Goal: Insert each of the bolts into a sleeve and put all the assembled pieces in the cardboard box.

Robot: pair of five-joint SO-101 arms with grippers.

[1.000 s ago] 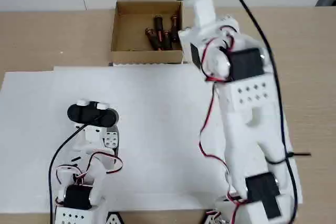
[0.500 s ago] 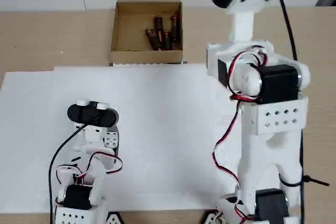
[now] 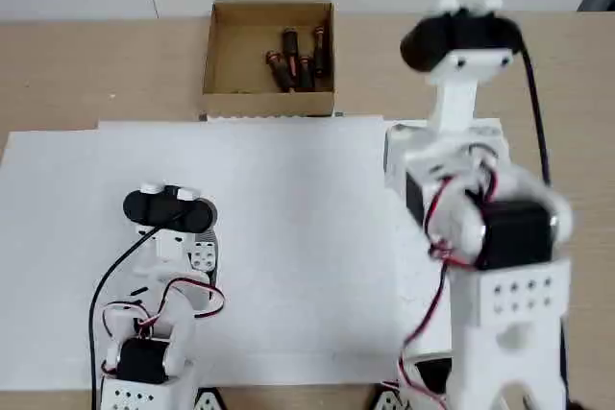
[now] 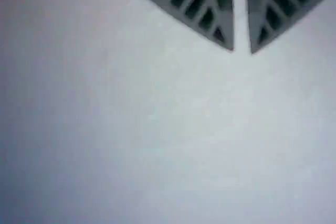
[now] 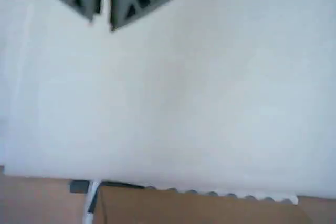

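Note:
The cardboard box (image 3: 223,55) stands at the far side of the table, and several dark bolt-and-sleeve pieces (image 3: 298,57) lie in its right half. My left arm (image 3: 163,237) is folded at the near left over the white paper. Its gripper (image 4: 241,50) is shut with nothing in it, close above the paper. My right arm (image 3: 471,199) stands at the right, apart from the box. The right gripper (image 5: 102,22) is shut and holds nothing, also over white paper.
A large white paper sheet (image 3: 288,237) covers the middle of the table, up to the box's front wall. In the right wrist view the paper's edge (image 5: 210,191) meets a brown surface (image 5: 199,208).
The right arm has swung away from the box's right edge and drawn back toward the near right of the table. The left arm has not moved.

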